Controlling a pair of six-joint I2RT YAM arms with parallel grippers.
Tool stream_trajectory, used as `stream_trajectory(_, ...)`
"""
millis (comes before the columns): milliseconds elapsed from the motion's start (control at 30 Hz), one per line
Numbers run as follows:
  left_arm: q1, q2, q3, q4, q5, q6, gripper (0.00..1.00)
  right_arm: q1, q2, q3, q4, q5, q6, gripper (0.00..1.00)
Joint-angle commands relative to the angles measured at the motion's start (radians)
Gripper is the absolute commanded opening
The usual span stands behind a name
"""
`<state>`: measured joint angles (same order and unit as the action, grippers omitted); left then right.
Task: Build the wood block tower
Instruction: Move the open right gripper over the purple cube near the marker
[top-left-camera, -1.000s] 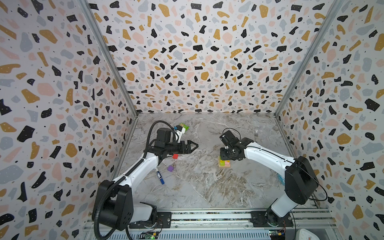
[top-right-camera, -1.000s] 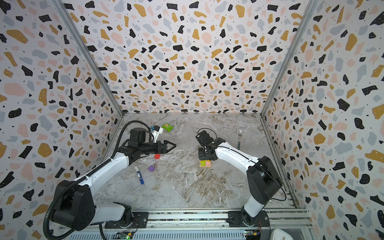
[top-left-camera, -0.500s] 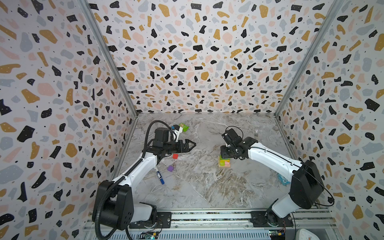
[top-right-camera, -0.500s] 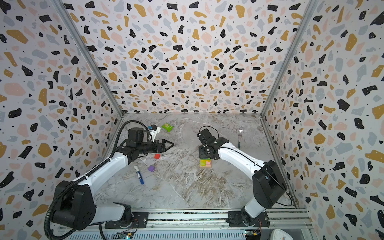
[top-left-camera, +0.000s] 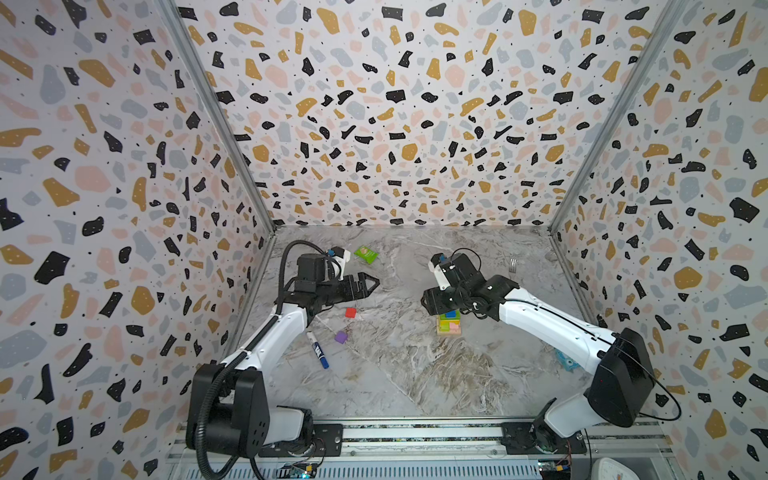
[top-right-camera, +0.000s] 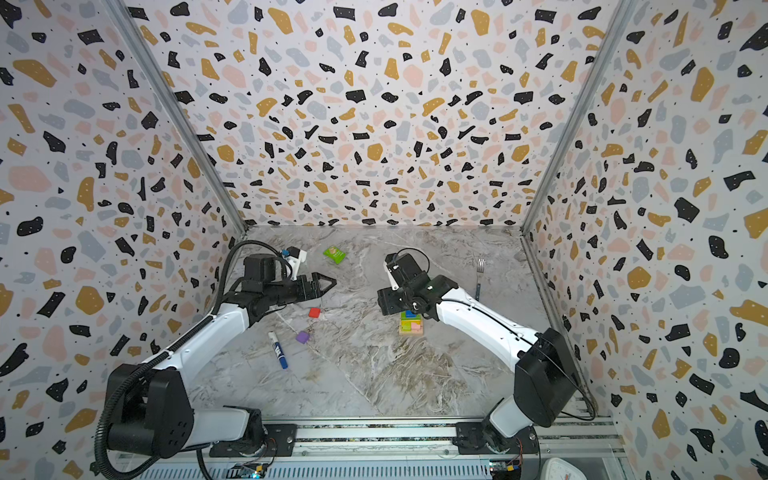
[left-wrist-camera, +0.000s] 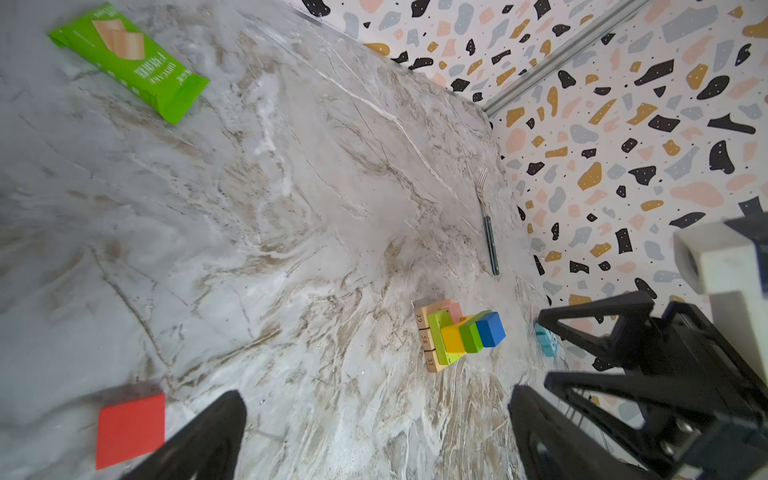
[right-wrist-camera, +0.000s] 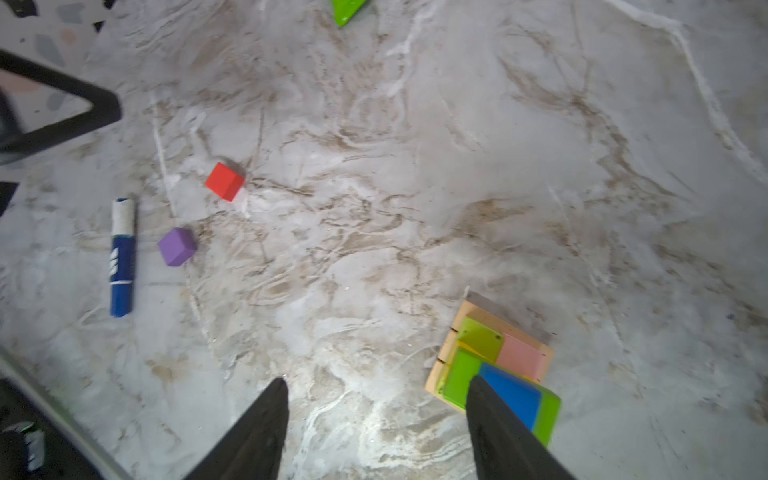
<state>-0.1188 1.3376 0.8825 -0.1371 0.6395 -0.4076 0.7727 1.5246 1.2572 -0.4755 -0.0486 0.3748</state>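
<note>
The tower (top-left-camera: 448, 323) (top-right-camera: 411, 324) stands right of the middle: tan bars lowest, pink and lime over them, then yellow and green, with a blue cube (left-wrist-camera: 490, 329) (right-wrist-camera: 511, 392) on top. My right gripper (top-left-camera: 431, 302) (right-wrist-camera: 376, 382) hovers open just beside the tower top, nothing between its fingers. One finger overlaps the blue cube in the right wrist view. A red cube (top-left-camera: 350, 312) (left-wrist-camera: 129, 430) and a purple cube (top-left-camera: 341, 337) (right-wrist-camera: 177, 246) lie loose on the left. My left gripper (top-left-camera: 376, 282) (left-wrist-camera: 376, 399) hangs wide open and empty above and behind the red cube.
A blue-capped marker (top-left-camera: 318, 350) lies beside the purple cube. A green packet (top-left-camera: 366, 254) sits at the back left, a fork (top-left-camera: 513, 264) at the back right. A small teal object (top-left-camera: 566, 360) lies under the right arm. Patterned walls close three sides.
My right gripper has opened and drawn up and away from the tower, leaving the blue cube on top. The left gripper has shifted slightly and stays open.
</note>
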Motion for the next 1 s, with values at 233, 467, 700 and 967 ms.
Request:
stream_trajectory(233, 0.073, -0.002, -0.002, 0.039, -0.025, -0.031, 1.00, 0.146, 0.082, 0.076, 0.097, -0.109, -0.123, 0.71)
stream_trajectory(467, 0.132, 0.001, -0.013, 0.051, -0.031, -0.053, 1.00, 0.250, 0.183, 0.073, 0.185, -0.094, -0.171, 0.69)
stream_trajectory(700, 0.169, 0.007, -0.017, 0.051, -0.038, -0.059, 0.99, 0.323, 0.335, 0.108, 0.287, -0.100, -0.229, 0.66)
stream_trajectory(967, 0.195, 0.005, -0.022, 0.050, -0.046, -0.063, 0.99, 0.371, 0.478, 0.174, 0.426, -0.061, -0.307, 0.63)
